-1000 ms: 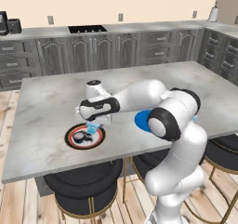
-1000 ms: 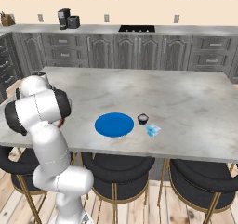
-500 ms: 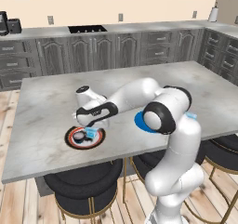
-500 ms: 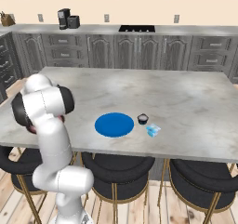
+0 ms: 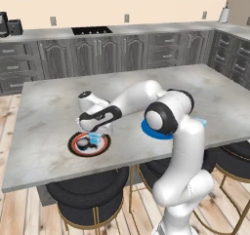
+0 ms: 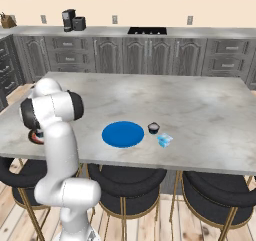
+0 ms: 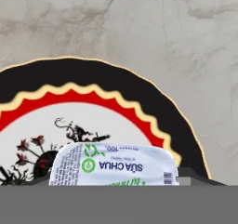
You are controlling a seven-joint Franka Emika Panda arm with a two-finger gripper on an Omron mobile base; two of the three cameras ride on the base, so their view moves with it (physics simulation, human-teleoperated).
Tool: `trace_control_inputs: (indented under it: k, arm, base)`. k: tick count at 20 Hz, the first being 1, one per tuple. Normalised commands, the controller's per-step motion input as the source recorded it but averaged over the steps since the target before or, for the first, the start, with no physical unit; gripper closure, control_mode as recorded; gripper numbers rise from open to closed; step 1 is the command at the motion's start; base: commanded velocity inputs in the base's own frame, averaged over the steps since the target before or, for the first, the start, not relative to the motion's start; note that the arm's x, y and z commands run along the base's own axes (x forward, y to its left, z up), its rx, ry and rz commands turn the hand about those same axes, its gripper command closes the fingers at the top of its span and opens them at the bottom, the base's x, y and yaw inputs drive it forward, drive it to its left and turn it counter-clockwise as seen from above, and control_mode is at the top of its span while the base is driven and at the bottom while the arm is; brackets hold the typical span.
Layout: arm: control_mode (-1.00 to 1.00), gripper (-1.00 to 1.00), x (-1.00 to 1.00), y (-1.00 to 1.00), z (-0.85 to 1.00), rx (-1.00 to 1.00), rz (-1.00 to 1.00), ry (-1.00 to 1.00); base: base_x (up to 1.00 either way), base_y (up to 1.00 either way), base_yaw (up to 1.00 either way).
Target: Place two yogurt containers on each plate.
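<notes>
One pale blue boxy yogurt tub (image 7: pixel 114 165) in your end effector (image 5: pixel 93 137), lid up, long axis across the jaws, over the patterned plate (image 7: pixel 139 97), table (image 5: pixel 49 107) beneath

Pale tub (image 7: pixel 114 166) over patterned plate (image 7: pixel 153 104) (label up) — low.

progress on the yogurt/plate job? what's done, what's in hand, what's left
Done: one dark tub looks to sit on the patterned plate. In hand: the pincer is low over that plate with a pale blue tub at its tips; whether it is clamped or released is unclear. Left: the blue plate is bare; a dark tub and a pale blue tub wait on the counter beside it.
</notes>
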Motion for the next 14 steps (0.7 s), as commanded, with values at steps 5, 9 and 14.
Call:
trace_control_inputs:
  k: [5,9,14]
  arm:
    - [-1.0,1.0,0.05,0.02,-0.14,0.0,-0.01,0.0]
    - [-1.0,1.0,0.01,0.03,-0.06,0.0,0.0,0.0]
    - [-1.0,-1.0,0.0,0.01,-0.02,0.0,0.0,0.01]
  base:
    - [0.0,0.0,0.0]
    - [0.0,0.0,0.0]
    - [0.0,0.0,0.0]
